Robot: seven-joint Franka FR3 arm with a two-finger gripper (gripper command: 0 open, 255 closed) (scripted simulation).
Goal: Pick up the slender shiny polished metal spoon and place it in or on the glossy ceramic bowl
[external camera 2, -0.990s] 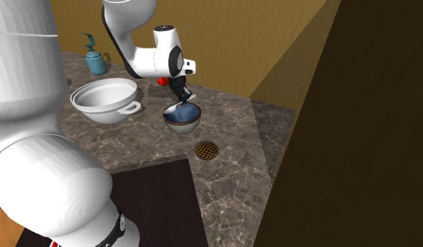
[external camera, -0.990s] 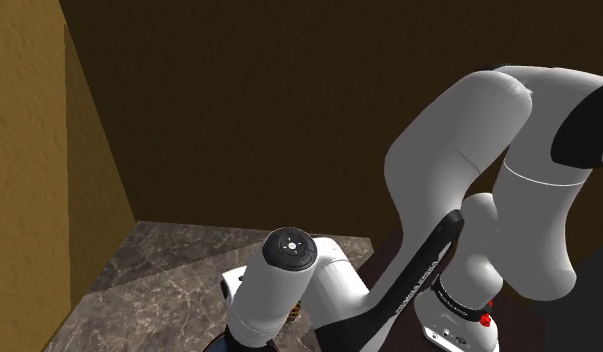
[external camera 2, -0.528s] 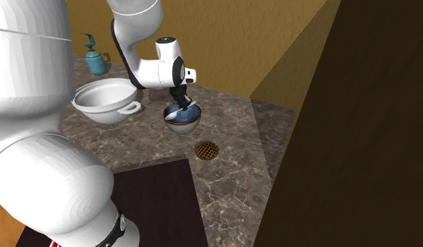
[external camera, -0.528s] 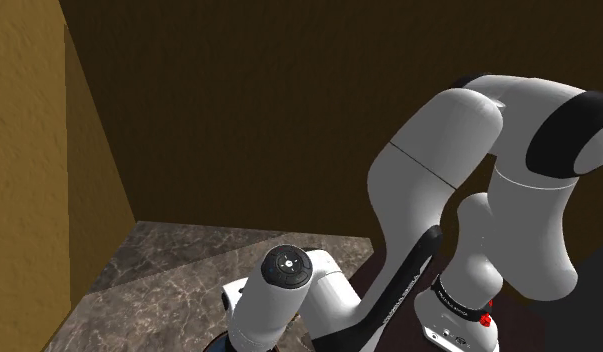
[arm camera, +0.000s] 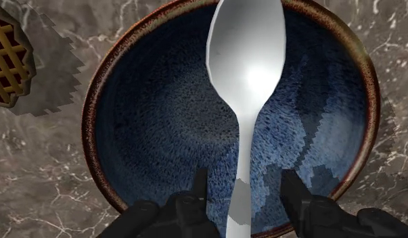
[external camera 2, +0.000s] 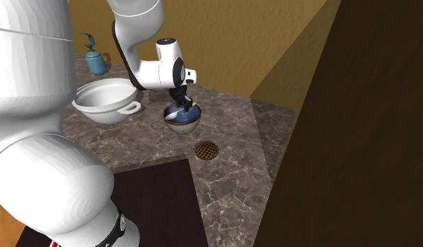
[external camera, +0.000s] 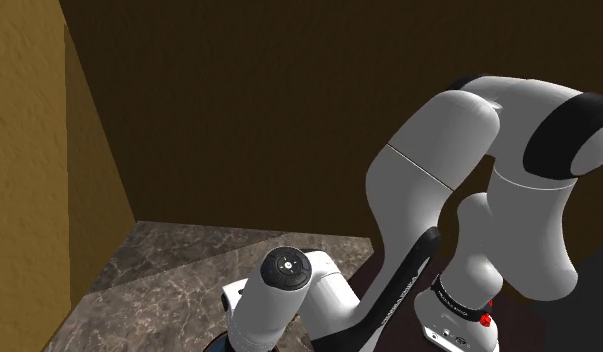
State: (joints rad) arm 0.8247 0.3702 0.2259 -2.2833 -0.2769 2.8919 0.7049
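Spoon (arm camera: pixel 246 74), pale grey and glossy, lies inside the bowl (arm camera: pixel 155 128), its wide end near the far rim and its thin handle running back toward the gripper (arm camera: pixel 243 174). The handle passes between the two black fingers (arm camera: pixel 199 193), and there is a clear gap on each side of it, so the gripper is open and grips nothing. The bowl is speckled blue inside with a brown rim and stands on a brown marbled countertop (arm camera: pixel 47 182). A round golden lattice-topped pie lies on the counter just beside the bowl.

In the second exterior view the gripper (external camera 2: pixel 180 105) hangs straight down over the bowl (external camera 2: pixel 183 126), fingertips reaching within the rim, with the spoon (external camera 2: pixel 173 112) showing as a pale shape at the rim toward that view's left. A larger white bowl with side handles (external camera 2: pixel 104 98) stands close by on that view's left, and a teal dispenser bottle (external camera 2: pixel 95 59) is farther back by the yellow wall. The pie lies nearer the camera than the bowl
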